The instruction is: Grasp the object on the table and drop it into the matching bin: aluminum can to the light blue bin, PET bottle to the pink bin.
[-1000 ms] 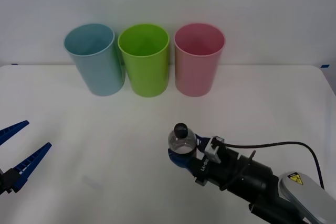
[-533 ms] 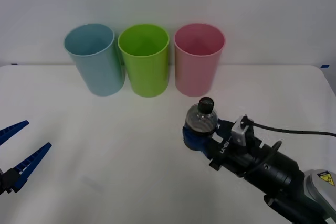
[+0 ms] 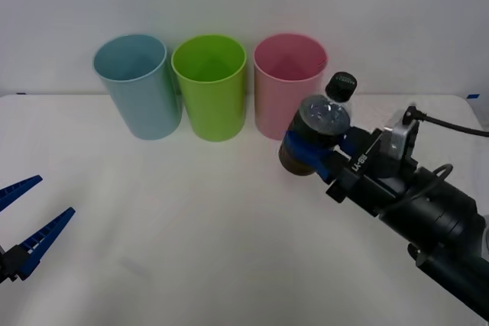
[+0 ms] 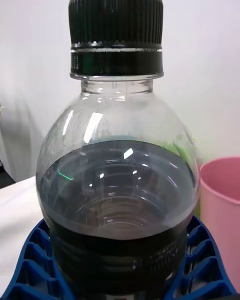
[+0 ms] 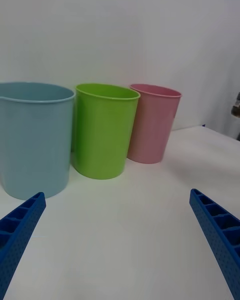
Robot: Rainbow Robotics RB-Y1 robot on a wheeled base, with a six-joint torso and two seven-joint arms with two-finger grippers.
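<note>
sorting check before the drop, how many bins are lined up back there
3, in a row at the back of the table: light blue bin on the left, green bin in the middle, pink bin on the right. None looks hidden.

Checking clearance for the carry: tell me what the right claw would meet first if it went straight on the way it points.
Probably the pink bin: the right claw, shut on the PET bottle, points up-left toward it. Depth is unclear.

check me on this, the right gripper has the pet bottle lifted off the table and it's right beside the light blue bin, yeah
Not quite. The right gripper does hold the PET bottle lifted off the table, but the front view shows it beside the pink bin, not the light blue bin, which stands at the far end of the row.
</note>
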